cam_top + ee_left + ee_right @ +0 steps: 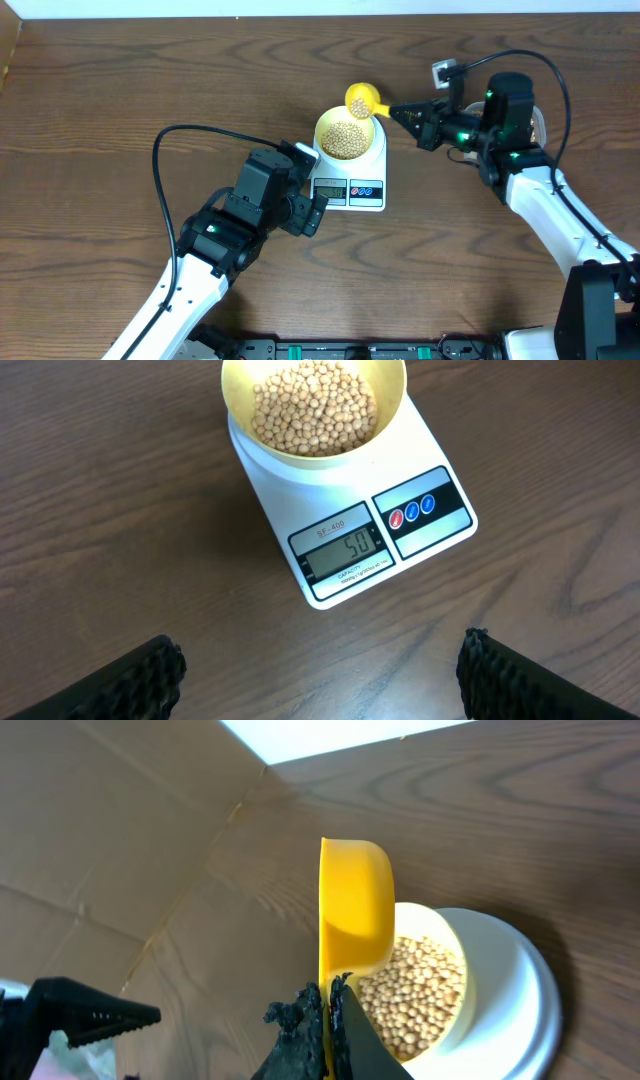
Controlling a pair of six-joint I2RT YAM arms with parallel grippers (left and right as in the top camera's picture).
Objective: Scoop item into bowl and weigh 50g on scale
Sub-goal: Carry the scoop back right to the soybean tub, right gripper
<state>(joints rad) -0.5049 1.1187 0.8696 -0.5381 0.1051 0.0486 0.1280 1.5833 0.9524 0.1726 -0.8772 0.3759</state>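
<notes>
The beans (315, 405) are tan, the bowl (391, 400) pale yellow, the scale (270, 480) white with red and blue buttons (418, 510), the scoop (355, 905) bright yellow, the table (100, 510) dark woodgrain.

We see soft, even, fairly bright light from above on the table (100, 120), a soft shadow beside the scale (365, 195), a washed-out white strip beyond the table's far edge, a crisp, readable display (343, 548), and the scoop (355, 910) shaded across its lower half
</notes>
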